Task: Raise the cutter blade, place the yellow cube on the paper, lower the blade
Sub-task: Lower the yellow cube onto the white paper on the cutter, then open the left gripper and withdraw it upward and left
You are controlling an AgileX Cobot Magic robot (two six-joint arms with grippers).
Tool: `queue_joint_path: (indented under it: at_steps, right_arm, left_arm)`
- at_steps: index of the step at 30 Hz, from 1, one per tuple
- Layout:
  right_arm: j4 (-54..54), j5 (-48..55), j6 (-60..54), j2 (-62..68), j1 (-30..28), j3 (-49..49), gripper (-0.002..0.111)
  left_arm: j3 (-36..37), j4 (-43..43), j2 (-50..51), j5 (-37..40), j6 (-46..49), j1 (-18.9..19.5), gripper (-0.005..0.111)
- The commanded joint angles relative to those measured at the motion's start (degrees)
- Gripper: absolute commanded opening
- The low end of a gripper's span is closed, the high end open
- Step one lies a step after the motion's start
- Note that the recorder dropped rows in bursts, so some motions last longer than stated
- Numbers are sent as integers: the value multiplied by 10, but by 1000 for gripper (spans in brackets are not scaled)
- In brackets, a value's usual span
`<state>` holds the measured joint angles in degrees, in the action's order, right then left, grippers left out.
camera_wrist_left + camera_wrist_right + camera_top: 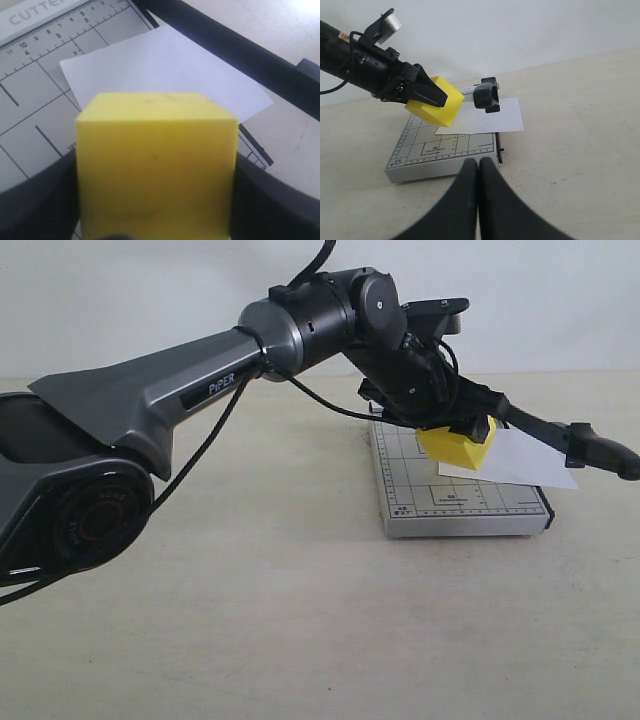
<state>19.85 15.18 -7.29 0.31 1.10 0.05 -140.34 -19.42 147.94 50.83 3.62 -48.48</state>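
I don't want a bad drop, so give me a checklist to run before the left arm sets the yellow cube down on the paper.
1. Bright yellow solid cube clamped between the left fingers: ok.
2. Long black cutter blade raised off the grey gridded cutter base: ok.
3. Small white paper sheet lying on the base: ok, though one end overhangs on the blade side.
4. Cube centred over the paper: cannot tell; it hangs near the sheet's edge.
5. Right fingers shut and back from the cutter: ok.
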Motion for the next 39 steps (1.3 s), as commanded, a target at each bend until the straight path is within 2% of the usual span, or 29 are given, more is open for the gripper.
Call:
queue_joint_path:
  at_steps: [1,10,19,25,27,28,29,30,32,39]
  right_arm:
    - [-2,-1,-1,-3,0,0,0]
    - [-2,-1,-1,-3,0,0,0]
    - [-2,-1,-1,-3,0,0,0]
    - [-2,-1,-1,-3,0,0,0]
    - [-2,-1,-1,-3,0,0,0]
    - [-2,-1,-1,-3,0,0,0]
    - [-2,-1,-1,-3,0,0,0]
    - [-2,-1,-1,-3,0,0,0]
    - [-2,-1,-1,-3,0,0,0]
    - [-2,-1,-1,-3,0,0,0]
  left_arm:
    - [-4,-8,-5,-4,3,-2,64]
    - [-4,-7,-5,1,3,-1,78]
    - [-19,13,-17,3,3,0,78]
    - [-68,81,-54,94,-9,14,77]
    - [-77,88,-65,130,-10,23,68]
    - [-76,89,-72,153,-10,29,57]
    - [-76,89,-84,181,-6,37,37]
    - [-76,86,-94,191,12,43,9]
    - [-76,82,-108,191,22,49,4]
    - [-76,82,-158,191,18,51,4]
